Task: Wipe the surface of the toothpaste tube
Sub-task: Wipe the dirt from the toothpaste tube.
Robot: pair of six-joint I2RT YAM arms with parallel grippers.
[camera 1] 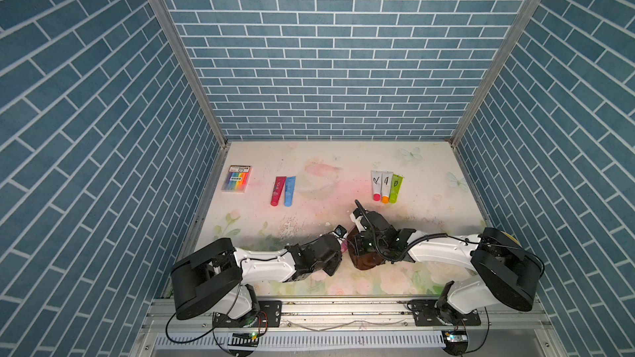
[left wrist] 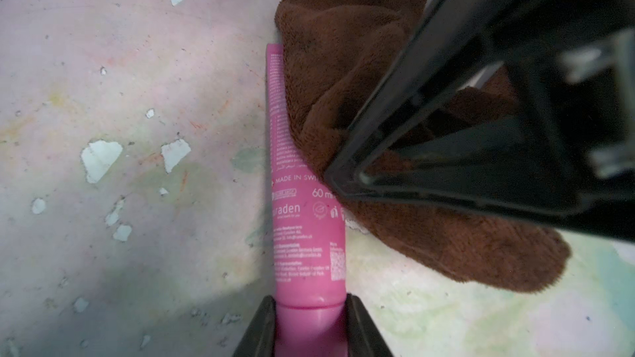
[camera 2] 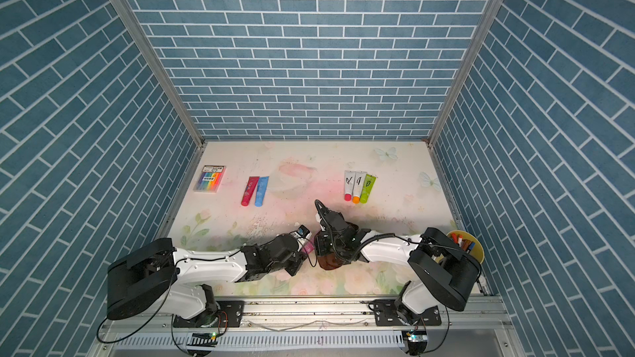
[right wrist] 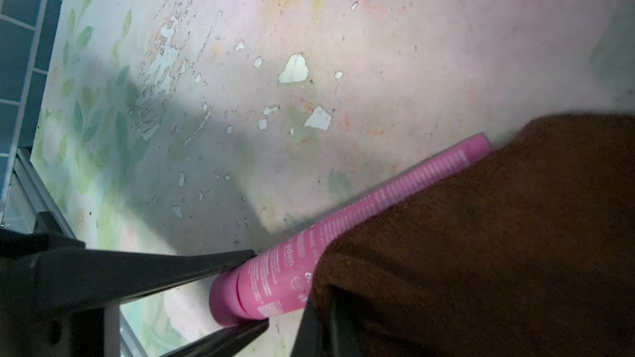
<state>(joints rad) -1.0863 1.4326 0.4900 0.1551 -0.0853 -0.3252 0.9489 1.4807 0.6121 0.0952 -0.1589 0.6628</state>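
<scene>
Pink plastic sits between my left jaws: the pink toothpaste tube (left wrist: 305, 221) lies flat on the floral table (camera 1: 343, 166), and my left gripper (left wrist: 311, 324) is clamped on its cap end, one finger pressed to each side of the cap. The tube's body points away from that gripper towards its flat crimped end, with white print facing up. My right gripper (left wrist: 350, 176) has its jaws drawn together on a bunched brown cloth (left wrist: 360, 63), and the cloth spills out around and below the fingers. It rests against the tube along one side, covering that edge from the crimped end to about the middle of the body, while the part nearest the cap is bare. In both top views the two arms meet near the front middle of the table, with only a sliver of the tube (camera 1: 343, 245) showing between the left wrist and the cloth (camera 1: 364, 259). Further back, well apart from this, a red tube (camera 1: 277, 190) and a blue tube (camera 1: 289, 191) lie touching side by side, a box of coloured pens (camera 1: 237, 178) lies beside them, and a row of three tubes (camera 1: 387, 187) lies on the other side. In a top view a yellow cup (camera 2: 479, 245) of markers stands behind my right arm.
</scene>
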